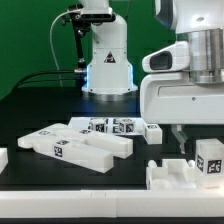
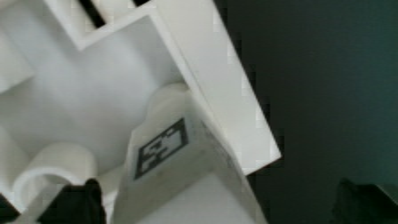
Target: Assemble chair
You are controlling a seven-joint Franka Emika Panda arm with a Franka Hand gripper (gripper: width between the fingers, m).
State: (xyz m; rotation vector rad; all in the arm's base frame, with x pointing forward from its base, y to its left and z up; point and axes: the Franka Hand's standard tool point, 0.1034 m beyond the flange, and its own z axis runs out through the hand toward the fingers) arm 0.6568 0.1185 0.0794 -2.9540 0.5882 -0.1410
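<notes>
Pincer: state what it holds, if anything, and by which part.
Nothing looks held. The pincer stands open astride the tagged white chair piece; dark table shows between that piece and one of the fingers, so no clamp.

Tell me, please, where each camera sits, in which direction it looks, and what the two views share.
Exterior view: off the arm, facing the arm's base across the black table; it sees the loose chair parts, and the gripper on the exterior view's right.
Wrist view: on the wrist, looking past the fingertips down at a tagged chair piece; only the fingertips show.
Shared: the open gripper and, apparently, that tagged chair piece beneath it.
</notes>
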